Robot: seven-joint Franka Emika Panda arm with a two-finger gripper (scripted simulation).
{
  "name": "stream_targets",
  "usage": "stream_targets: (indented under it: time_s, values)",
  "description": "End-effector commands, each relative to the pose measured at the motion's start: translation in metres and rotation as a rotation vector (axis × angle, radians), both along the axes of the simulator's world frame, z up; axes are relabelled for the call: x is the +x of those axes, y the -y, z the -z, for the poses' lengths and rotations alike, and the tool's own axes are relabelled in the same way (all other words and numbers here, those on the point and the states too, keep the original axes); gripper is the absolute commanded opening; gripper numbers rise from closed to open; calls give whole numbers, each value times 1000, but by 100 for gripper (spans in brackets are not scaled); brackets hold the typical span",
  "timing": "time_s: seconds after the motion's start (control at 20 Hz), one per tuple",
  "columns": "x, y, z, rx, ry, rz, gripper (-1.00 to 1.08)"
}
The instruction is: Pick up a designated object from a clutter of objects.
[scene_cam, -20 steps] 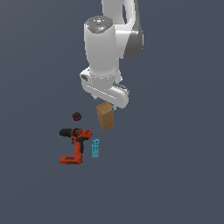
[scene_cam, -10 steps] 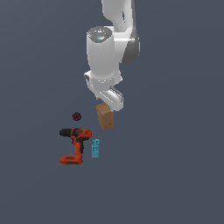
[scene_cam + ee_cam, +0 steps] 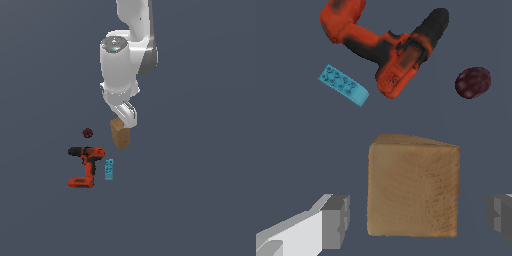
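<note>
gripper poised over the wooden block, jaws spread to either side of it.

the jaws stand open with a gap on each side of the block; nothing is held. the surface is a plain, uniform dark grey-blue floor; no walls or furniture are visible. in the exterior view the block stands directly under the arm, long axis near vertical, slightly tilted. beyond it in the wrist view lie the cyan bar, the orange-and-black power drill and the dark red ball, all apart from the block.
</note>
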State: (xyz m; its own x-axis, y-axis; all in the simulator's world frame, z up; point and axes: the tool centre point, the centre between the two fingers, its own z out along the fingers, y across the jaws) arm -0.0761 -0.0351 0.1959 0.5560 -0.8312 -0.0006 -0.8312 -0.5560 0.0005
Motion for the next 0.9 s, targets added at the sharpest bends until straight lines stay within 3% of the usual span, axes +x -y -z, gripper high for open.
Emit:
stream_targets:
  time_s: [0.0, 0.45, 0.85]
  values:
    - [-2, 0, 2, 0, 1, 21, 100]
    - [-3, 0, 7, 0, 0, 27, 100]
    - [-4, 0, 37, 0, 1, 30, 100]
